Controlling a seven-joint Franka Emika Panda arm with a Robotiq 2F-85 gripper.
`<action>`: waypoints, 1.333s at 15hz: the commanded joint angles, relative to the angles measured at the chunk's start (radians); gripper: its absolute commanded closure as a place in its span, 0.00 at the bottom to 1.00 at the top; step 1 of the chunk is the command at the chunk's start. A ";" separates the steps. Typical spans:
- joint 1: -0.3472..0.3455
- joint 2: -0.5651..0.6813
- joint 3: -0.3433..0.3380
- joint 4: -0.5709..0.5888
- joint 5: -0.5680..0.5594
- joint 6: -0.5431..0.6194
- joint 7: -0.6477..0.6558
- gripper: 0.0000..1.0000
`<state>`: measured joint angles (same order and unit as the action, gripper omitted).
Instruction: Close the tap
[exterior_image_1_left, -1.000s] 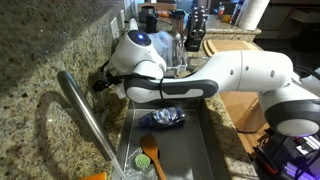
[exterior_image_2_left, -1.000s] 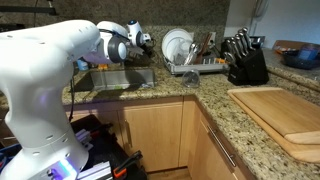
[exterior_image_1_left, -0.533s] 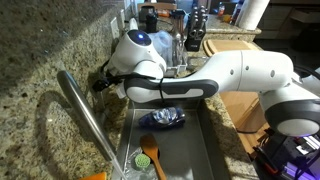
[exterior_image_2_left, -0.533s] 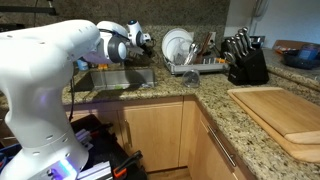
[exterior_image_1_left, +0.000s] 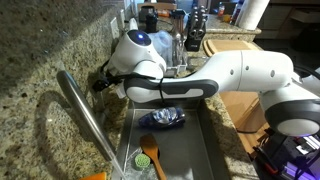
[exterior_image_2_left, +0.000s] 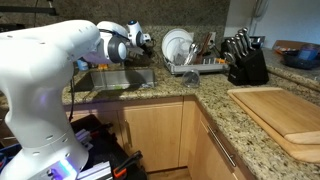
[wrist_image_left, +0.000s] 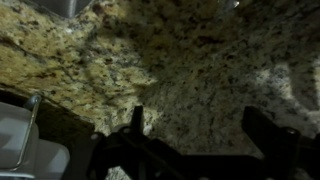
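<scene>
The tap's long brushed-steel spout (exterior_image_1_left: 88, 120) runs across the foreground of an exterior view, over the sink (exterior_image_1_left: 195, 150). I cannot make out its thin lever handle. My gripper (exterior_image_1_left: 100, 84) is at the granite backsplash, just beyond the spout's far end. In the wrist view my gripper (wrist_image_left: 200, 130) shows two dark fingers spread wide apart. Only granite shows between them, so it is open and empty. The tap does not show in the wrist view.
A wooden spoon and a dark crumpled item (exterior_image_1_left: 163, 118) lie in the sink. A dish rack (exterior_image_2_left: 209, 66), a knife block (exterior_image_2_left: 245, 60) and a wooden cutting board (exterior_image_2_left: 282, 112) stand on the granite counter (exterior_image_2_left: 190, 95).
</scene>
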<state>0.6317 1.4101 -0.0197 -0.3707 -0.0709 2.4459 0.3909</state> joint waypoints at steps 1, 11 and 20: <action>0.024 0.002 0.029 -0.014 0.014 -0.015 -0.061 0.00; 0.128 -0.008 0.050 -0.035 -0.005 -0.132 -0.150 0.00; 0.143 -0.066 0.034 -0.012 -0.051 -0.174 -0.193 0.00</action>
<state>0.7090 1.4068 -0.0468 -0.3645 -0.1693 2.3618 0.2968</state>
